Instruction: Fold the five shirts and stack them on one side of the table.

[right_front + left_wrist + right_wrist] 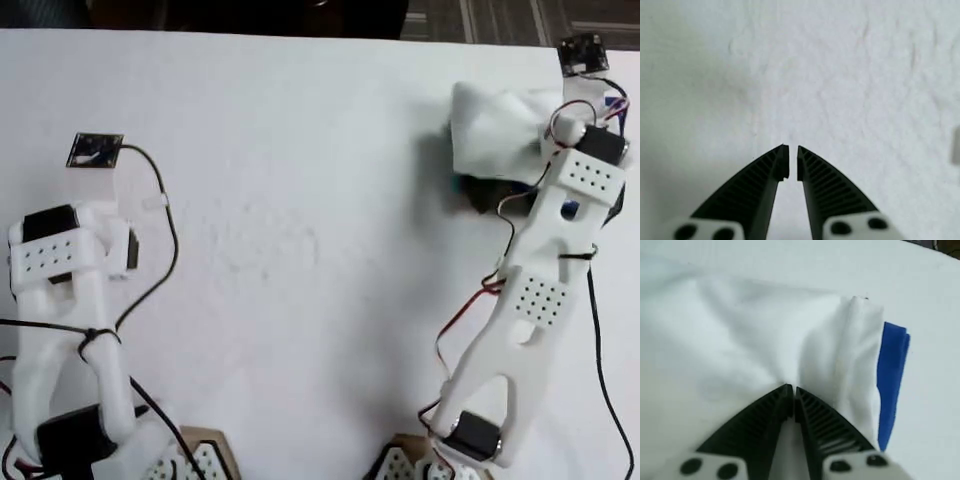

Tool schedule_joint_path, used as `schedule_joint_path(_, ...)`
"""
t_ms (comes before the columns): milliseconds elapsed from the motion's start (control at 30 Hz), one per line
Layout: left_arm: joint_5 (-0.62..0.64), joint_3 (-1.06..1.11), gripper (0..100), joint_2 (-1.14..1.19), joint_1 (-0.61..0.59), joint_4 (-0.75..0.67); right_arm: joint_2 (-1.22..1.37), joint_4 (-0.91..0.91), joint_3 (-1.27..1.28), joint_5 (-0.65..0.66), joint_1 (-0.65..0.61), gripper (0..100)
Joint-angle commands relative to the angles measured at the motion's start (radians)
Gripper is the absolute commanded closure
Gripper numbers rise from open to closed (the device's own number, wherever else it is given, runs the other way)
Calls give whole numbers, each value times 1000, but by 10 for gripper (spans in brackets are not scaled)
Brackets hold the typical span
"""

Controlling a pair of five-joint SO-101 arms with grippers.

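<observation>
The white shirt point(740, 340) lies bunched at about 2 o'clock on the surface point(300, 150), on top of a blue shirt point(892, 370) whose edge peeks out beneath it, so this side is likely the stacking spot. The right gripper point(791, 390) is clamped on a pinch of the white cloth, probably to drag or flatten a fold. The left gripper point(790, 150), at 9 o'clock, hangs over bare surface with its jaws nearly together and nothing between them.
</observation>
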Motion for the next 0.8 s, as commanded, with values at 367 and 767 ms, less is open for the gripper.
schedule_joint_path(367,0,-8,940,-46,2,-6,-111,53,-172,2,67,980)
schedule_joint_path(767,3,-5,940,-46,3,-6,13,-246,-163,-106,15,980)
